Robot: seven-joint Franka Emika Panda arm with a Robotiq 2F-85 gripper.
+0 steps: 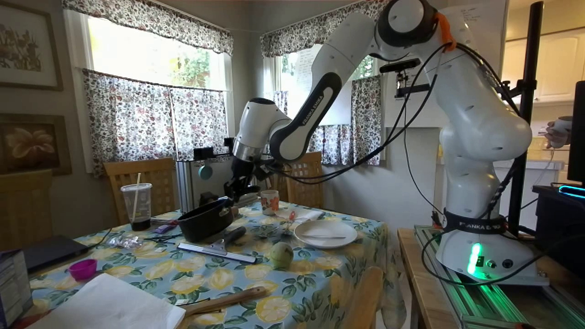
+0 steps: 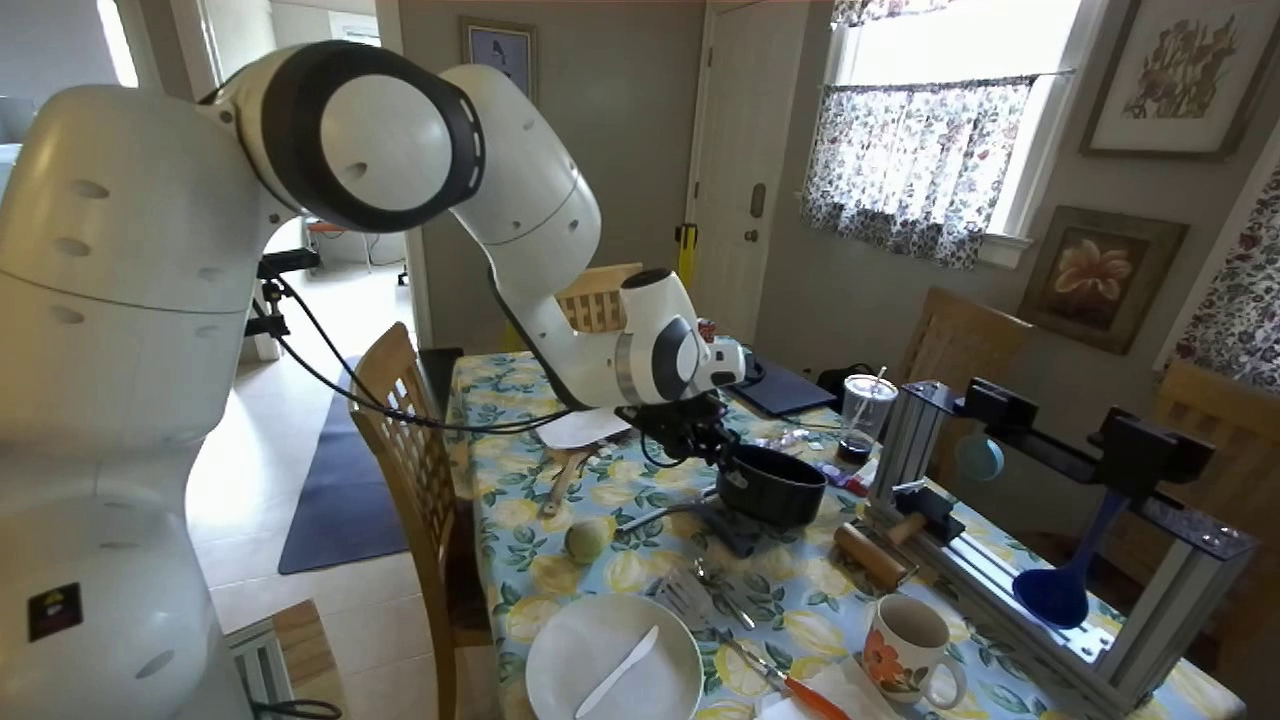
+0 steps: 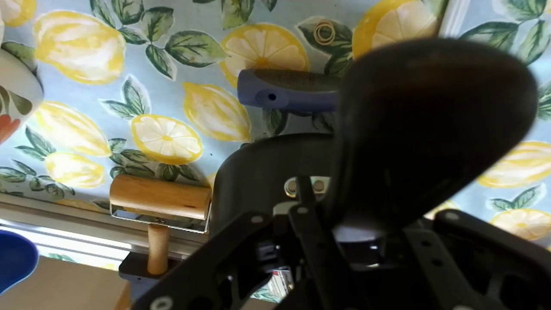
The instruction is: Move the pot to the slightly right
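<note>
The pot is round and matte black with low sides. It shows in both exterior views (image 1: pixel 205 225) (image 2: pixel 772 492), tilted, with its rim higher on the gripper's side. I cannot tell whether its base touches the table. In the wrist view the pot's dark wall (image 3: pixel 254 172) shows with a riveted metal plate, and its thick black handle (image 3: pixel 434 125) rises blurred toward the camera. My gripper (image 1: pixel 234 194) is at the pot's handle side, and it also shows in an exterior view (image 2: pixel 722 452). Its fingers are closed around the handle's base; the handle hides the right fingertip.
A squeegee (image 1: pixel 217 252) lies beside the pot, near a pale green ball (image 1: pixel 281 255). A white plate (image 2: pixel 615 660), a flowered mug (image 2: pixel 905 645) and a wooden roller (image 2: pixel 870 556) are around it. A metal frame with a blue ladle (image 2: pixel 1052 595) and a plastic cup (image 1: pixel 138 205) stand close by.
</note>
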